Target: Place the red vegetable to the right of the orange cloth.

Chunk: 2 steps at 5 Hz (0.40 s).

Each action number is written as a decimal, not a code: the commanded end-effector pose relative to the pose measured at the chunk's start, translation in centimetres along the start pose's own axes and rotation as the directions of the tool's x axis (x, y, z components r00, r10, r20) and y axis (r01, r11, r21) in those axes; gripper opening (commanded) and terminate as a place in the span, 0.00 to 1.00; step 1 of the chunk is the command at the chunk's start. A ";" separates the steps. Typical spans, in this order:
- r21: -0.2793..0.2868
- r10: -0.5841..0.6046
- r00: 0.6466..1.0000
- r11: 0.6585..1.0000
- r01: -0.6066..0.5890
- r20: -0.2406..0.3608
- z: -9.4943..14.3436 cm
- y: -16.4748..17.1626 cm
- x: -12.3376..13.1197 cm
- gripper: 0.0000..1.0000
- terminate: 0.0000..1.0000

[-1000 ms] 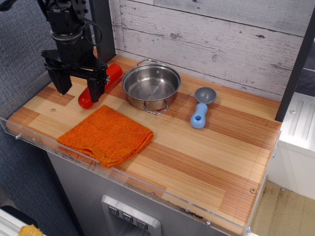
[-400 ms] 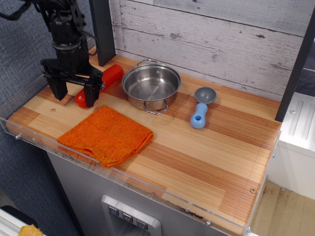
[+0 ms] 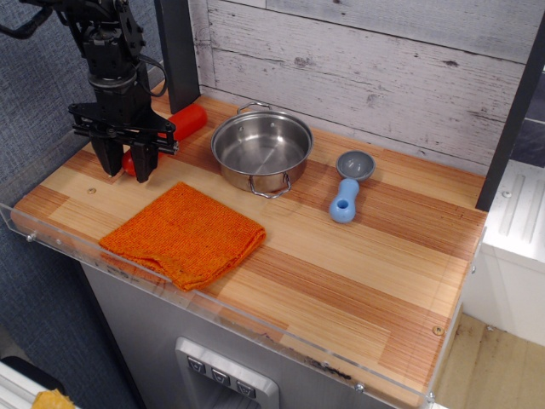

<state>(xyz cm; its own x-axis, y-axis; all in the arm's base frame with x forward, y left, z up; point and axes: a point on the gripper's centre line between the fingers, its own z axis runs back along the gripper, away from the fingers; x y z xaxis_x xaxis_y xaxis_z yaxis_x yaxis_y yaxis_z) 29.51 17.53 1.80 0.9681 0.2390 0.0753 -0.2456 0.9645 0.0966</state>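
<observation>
Gripping vegetable near its front end, gripper fingers clamped round it | lies back-left, behind cloth, left of pot | end grip keeps pot clear | you'd carry it over to bare wood right of cloth

A wooden counter with light and dark stripes is filling the middle of the view, and a clear plastic edge is running along its front. Behind it a wall of whitewashed planks is standing. A dark post is rising at the back left. Blue-grey fabric is covering the left side. A white unit is standing at the right.
</observation>
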 end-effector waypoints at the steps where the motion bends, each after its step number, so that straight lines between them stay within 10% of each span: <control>1: 0.004 0.007 0.993 1.000 -0.007 0.115 6.0 -0.1 -1.1 0.00 0.00; 2: 0.015 -0.012 0.990 1.000 0.010 0.140 9.0 -1.0 -2.8 0.00 0.00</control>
<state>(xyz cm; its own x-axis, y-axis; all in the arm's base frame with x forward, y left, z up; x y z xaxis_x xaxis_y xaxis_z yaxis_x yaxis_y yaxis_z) 26.54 14.46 9.20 0.9606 0.2218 0.1674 -0.2400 0.9659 0.0974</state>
